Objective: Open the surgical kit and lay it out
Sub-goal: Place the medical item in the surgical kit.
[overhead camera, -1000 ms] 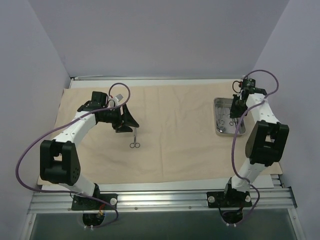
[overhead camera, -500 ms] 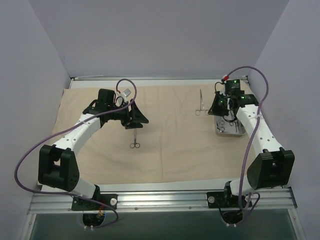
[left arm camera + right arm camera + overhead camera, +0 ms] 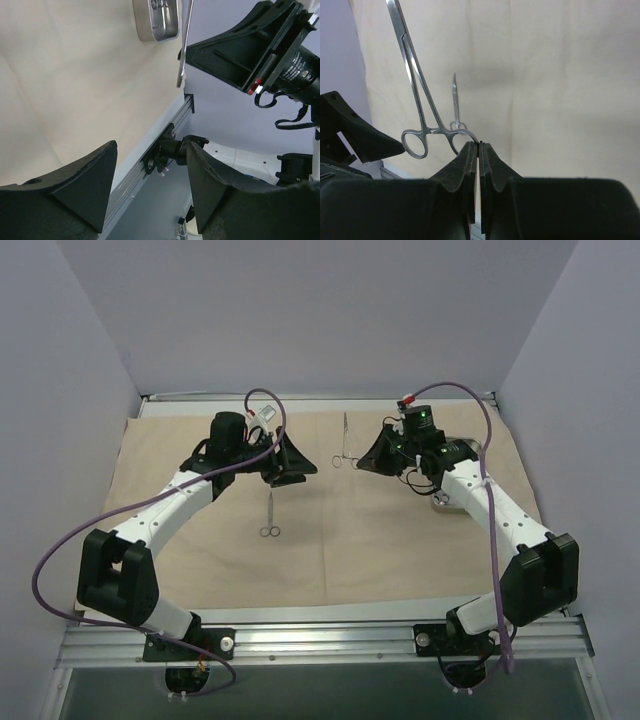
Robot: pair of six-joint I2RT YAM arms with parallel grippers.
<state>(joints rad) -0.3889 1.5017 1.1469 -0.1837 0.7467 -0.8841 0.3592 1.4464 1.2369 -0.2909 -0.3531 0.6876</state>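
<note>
Your right gripper (image 3: 362, 462) is clamped on the ring-handled forceps (image 3: 345, 440); the right wrist view shows its fingers (image 3: 465, 160) pressed together on one finger ring, with the other ring free beside them. The forceps are off the cloth, shafts pointing up and away from the claw, their tips toward the far edge of the table. Your left gripper (image 3: 292, 468) stands apart and holds nothing; the left wrist view shows a clear gap between its two pads (image 3: 95, 175). It hovers over the middle of the beige cloth wrap (image 3: 350, 540), facing the right gripper with the forceps between the two. The wrap lies spread flat over most of the table. The scissors (image 3: 270, 515) lie alone on the wrap, just near of the left gripper, rings toward the arm bases and blades pointing away, touched by neither arm. The steel tray (image 3: 440, 502) sits on the right part of the wrap, mostly hidden behind your right arm in the top view. The left wrist view shows one end of it (image 3: 155, 37) with something shiny inside; you cannot tell what it is.
</note>
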